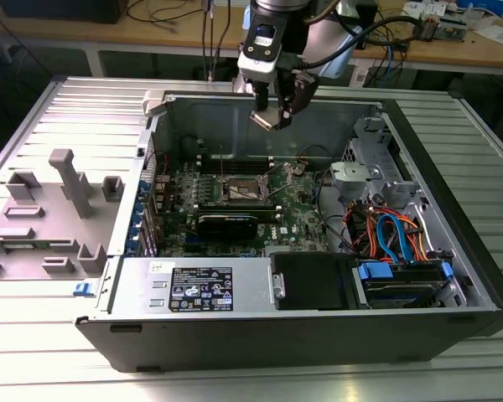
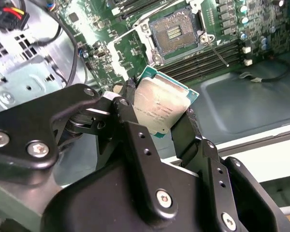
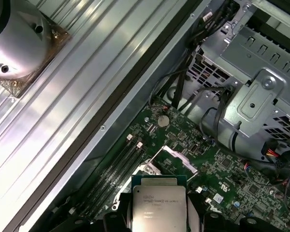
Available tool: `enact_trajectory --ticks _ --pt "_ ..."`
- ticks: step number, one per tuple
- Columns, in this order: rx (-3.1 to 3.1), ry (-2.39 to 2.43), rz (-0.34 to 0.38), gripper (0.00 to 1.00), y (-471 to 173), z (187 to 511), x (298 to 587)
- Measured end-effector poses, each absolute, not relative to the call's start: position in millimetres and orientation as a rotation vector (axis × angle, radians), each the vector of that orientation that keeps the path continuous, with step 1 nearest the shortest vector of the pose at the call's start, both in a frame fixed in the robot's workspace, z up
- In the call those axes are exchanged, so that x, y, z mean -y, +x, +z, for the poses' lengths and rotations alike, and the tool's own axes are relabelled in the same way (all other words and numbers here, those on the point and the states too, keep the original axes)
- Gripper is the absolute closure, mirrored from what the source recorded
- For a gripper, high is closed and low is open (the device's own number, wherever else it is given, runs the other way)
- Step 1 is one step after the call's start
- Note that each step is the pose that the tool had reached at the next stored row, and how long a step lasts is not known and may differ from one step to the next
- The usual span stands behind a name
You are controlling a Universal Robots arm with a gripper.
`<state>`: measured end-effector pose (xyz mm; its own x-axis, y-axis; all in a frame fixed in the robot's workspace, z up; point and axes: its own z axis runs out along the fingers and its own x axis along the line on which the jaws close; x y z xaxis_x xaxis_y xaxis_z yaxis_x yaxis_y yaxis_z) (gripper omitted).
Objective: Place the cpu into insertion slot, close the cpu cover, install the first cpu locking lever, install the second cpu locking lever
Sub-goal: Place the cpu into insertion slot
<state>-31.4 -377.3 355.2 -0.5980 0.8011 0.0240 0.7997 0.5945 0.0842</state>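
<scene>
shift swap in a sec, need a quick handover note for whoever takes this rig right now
Pincer: shut on the cpu, held tilted in the air above the open computer case.
Insertion slot: on the green motherboard, pin field bare, nothing in it; the cpu is apart from it.
Done: cpu picked up.
Left: cpu not yet in the slot; cpu cover not closed over it; a thin locking lever stands loose beside the slot, and neither lever looks installed.
</scene>
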Motion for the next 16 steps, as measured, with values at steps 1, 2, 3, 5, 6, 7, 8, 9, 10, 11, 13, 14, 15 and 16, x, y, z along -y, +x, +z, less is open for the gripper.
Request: enact_trajectory --ticks 1,2,3,5,6,7,8,9,10,11,13,14,15,16 --pt "-2.780 1.424 0.133 0.46 -31.5 354.6 377.3" --pt "-2.772 1.443 0.131 0.46 -31.5 354.1 377.3" --pt "-2.762 1.469 0.129 0.46 -31.4 353.3 377.3" --pt "-2.743 1.515 0.123 0.46 -31.4 352.1 377.3" --pt "-2.737 1.530 0.121 0.46 -31.4 351.7 377.3" --pt "-2.732 1.545 0.118 0.46 -31.4 351.5 377.3" --pt "-2.731 1.549 0.116 0.46 -31.5 351.5 377.3" --pt "-2.731 1.549 0.116 0.46 -31.4 351.4 377.3" --pt "-2.731 1.550 0.116 0.46 -31.4 351.4 377.3" --pt "-2.731 1.550 0.116 0.46 -31.4 351.4 377.3" --pt "-2.731 1.550 0.116 0.46 -31.4 351.4 377.3" --pt "-2.731 1.550 0.116 0.46 -31.4 351.4 377.3" --pt "-2.731 1.550 0.116 0.46 -31.4 351.4 377.3" --pt "-2.731 1.550 0.116 0.46 -31.4 351.4 377.3"
